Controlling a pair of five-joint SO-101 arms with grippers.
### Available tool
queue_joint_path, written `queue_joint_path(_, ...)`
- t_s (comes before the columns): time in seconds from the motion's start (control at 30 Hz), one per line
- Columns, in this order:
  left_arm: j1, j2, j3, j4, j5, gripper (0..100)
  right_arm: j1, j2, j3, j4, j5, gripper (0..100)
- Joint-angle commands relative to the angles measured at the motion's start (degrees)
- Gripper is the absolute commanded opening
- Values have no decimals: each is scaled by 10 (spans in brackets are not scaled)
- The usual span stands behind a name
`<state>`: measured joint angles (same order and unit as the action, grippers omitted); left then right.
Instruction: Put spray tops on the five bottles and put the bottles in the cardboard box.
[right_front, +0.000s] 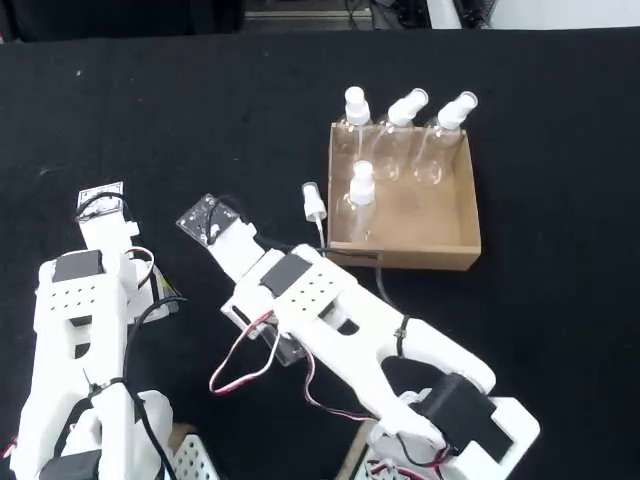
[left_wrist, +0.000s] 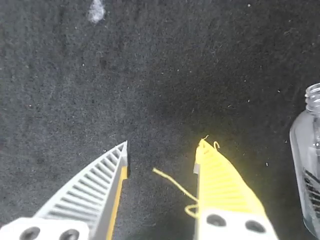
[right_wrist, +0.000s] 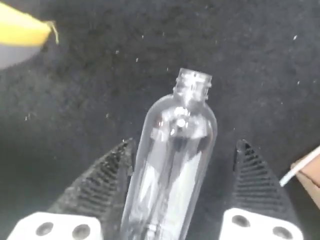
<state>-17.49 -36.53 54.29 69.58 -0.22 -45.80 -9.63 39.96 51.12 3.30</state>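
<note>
Four capped bottles (right_front: 362, 195) sit in the cardboard box (right_front: 405, 258). My right end effector (right_wrist: 185, 144), spread wide, is around the last bare bottle (right_wrist: 175, 150).

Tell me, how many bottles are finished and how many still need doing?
Four capped bottles already sit in the cardboard box. The fifth bottle, with no top, lies between the open fingers of the right gripper. Its spray top lies beside the box. Still to do: fit it and box the bottle.
</note>
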Motion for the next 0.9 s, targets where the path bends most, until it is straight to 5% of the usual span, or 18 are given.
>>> queue_joint_path(0.0,-5,-15,-15,-3,-2,213,8,-22,8,-48,-5,273)
queue_joint_path(0.43,-5,-15,-15,-3,-1,213,9,69,-17,-63,-7,260)
queue_joint_path(0.63,-5,-15,-15,-3,-1,213,9,68,-15,-55,-3,4)
queue_joint_path(0.87,-5,-15,-15,-3,-1,213,25,-94,-103,135,28,11)
